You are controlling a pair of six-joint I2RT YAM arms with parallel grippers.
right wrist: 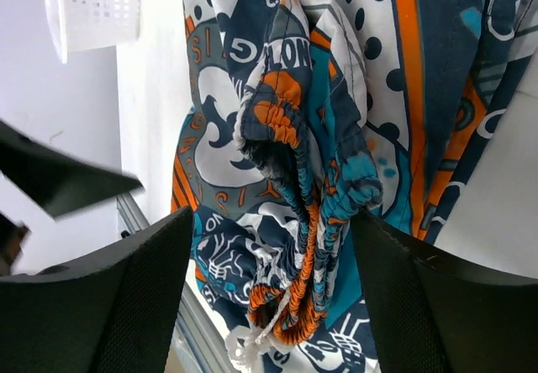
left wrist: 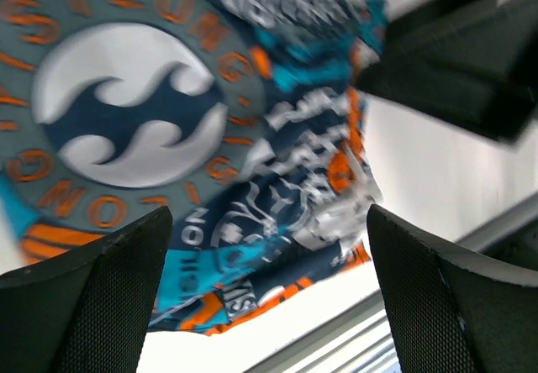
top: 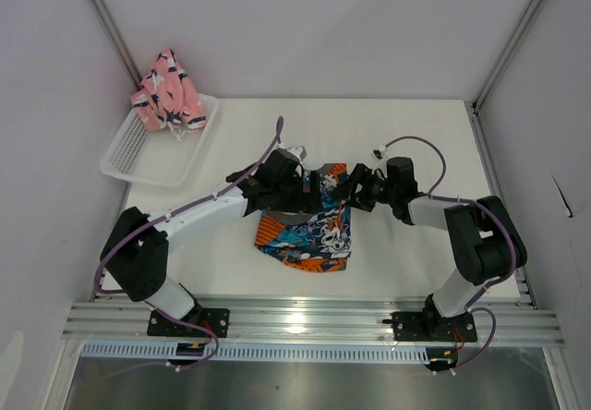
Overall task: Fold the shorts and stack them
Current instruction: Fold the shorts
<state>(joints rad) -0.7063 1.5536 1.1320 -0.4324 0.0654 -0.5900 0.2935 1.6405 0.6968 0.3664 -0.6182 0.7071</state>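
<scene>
Print shorts (top: 305, 236) lie mid-frame in top view, waistband (right wrist: 290, 188) bunched at right edge; pink pair (top: 168, 91) in basket (top: 129, 156), upper left. Left gripper (left wrist: 265, 213) released over print; right gripper (right wrist: 273, 215) spread, straddling waistband w/o pinching. Best: smooth bunch flat, then fold w/ edges matched.

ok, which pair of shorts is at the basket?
The pink pair, heaped at the white basket's far end; the blue-orange print pair lies out on the table.

Printed shorts (top: 309, 235): blue, orange, white, grey, round logos; pink shorts (top: 167, 91): navy-white shapes; basket (top: 162, 158): white mesh
</scene>
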